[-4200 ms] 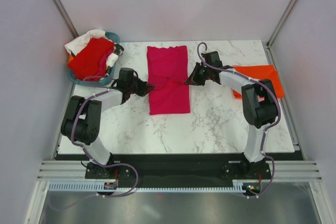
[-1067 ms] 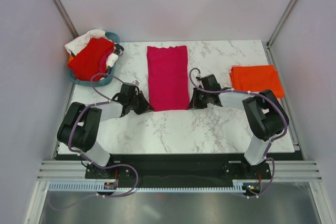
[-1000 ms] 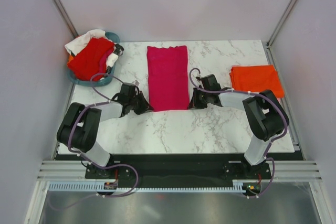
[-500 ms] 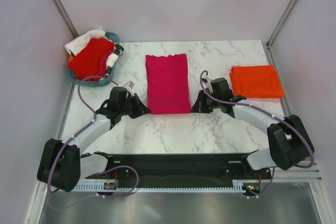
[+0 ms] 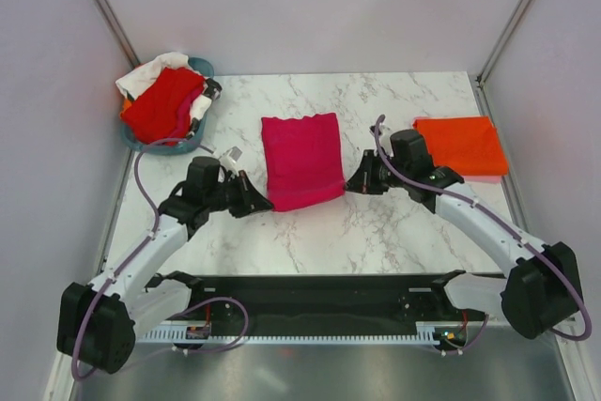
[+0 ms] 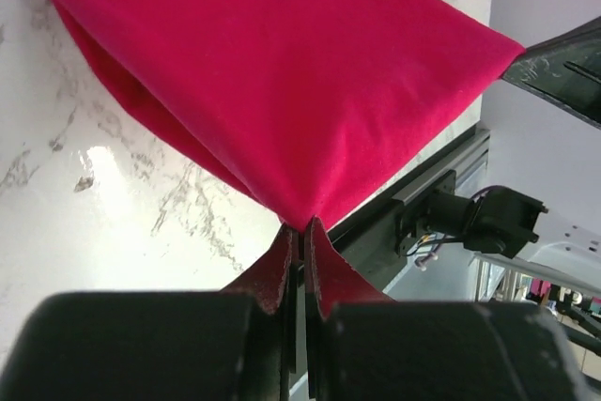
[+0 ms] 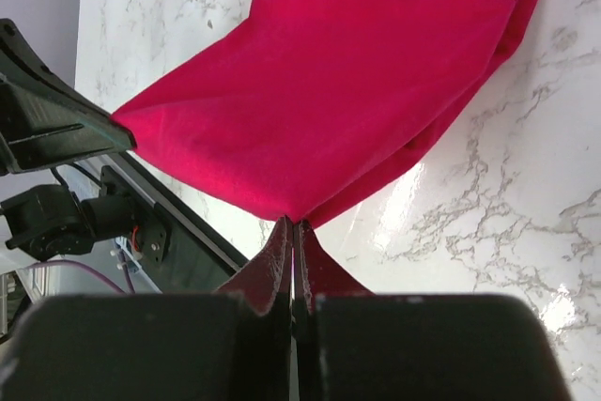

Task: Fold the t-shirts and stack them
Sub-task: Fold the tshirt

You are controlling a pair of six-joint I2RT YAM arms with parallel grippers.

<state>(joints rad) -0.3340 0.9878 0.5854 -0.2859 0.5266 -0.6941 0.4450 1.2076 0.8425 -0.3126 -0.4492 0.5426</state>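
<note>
The left claw (image 5: 255, 204) is clenched on the 7 o'clock corner of the magenta-pink cotton t-shirt (image 5: 302, 159). The left wrist view shows its fingertips (image 6: 282, 265) pressed together with a thin point of cloth pinched between them. The right claw (image 5: 355, 185) is likewise clenched, on the 5 o'clock corner. In both wrist views the near edge of the cloth hangs taut between the two claws, clear of the white marble-patterned table (image 5: 376, 232).

Location of the work:
- The magenta-pink cotton t-shirt lies at the table's centre, already narrowed to a panel. Its far edge rests on the table.
- A folded bright orange cotton t-shirt (image 5: 460, 146) lies at 2 o'clock, well apart.
- A red t-shirt (image 5: 164, 105) and a white t-shirt (image 5: 150, 72) sit in the teal plastic basket (image 5: 178, 146) at 10 o'clock.

Handling notes (judgement):
- The fabric is light, soft and limp. It has no stiffness and will sag wherever it is unsupported.
- Hold it at the corners, as here, with both claws level, so that the edge stays straight.
- Carry both corners toward 12 o'clock together. Uneven travel would skew the fold.
- A shallow corner pinch can slip under tension.
</note>
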